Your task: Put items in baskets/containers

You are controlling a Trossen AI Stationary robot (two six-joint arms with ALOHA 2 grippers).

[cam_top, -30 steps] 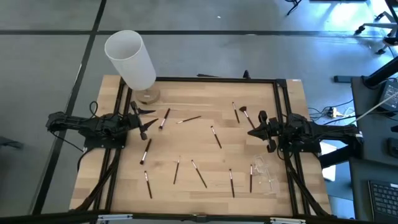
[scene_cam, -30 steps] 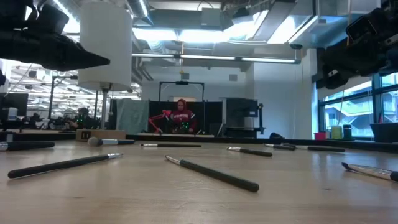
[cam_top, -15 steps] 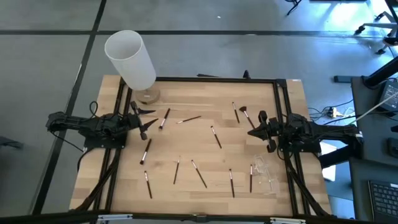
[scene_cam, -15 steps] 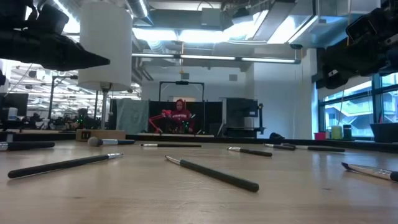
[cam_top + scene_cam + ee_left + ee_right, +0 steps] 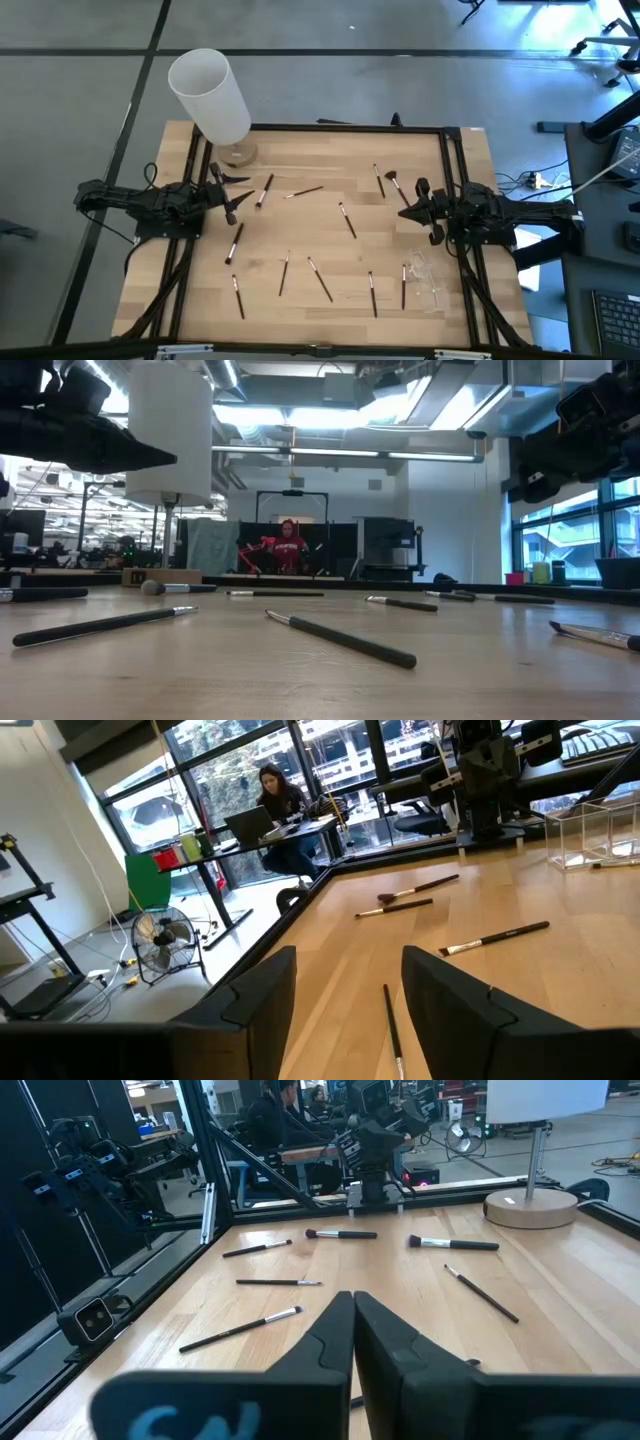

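About a dozen thin dark-handled brushes lie flat and scattered on the wooden table: one (image 5: 264, 190) just right of my left gripper, one mid-table (image 5: 346, 219), a flared-head one (image 5: 392, 180) near my right gripper, and several along the near edge (image 5: 320, 279). The clear container (image 5: 428, 280) stands at the near right, with one brush (image 5: 403, 285) beside its left wall. It also shows in the left wrist view as the container (image 5: 590, 835). My left gripper (image 5: 232, 195) hovers open at the left side. My right gripper (image 5: 410, 210) hovers shut at the right side, as its wrist view shows (image 5: 352, 1320).
A tall white cylinder (image 5: 210, 95) on a round wooden base (image 5: 238, 153) stands at the far left corner, close behind my left gripper. Black frame rails (image 5: 340, 128) border the table. A person (image 5: 290, 545) sits far beyond the table.
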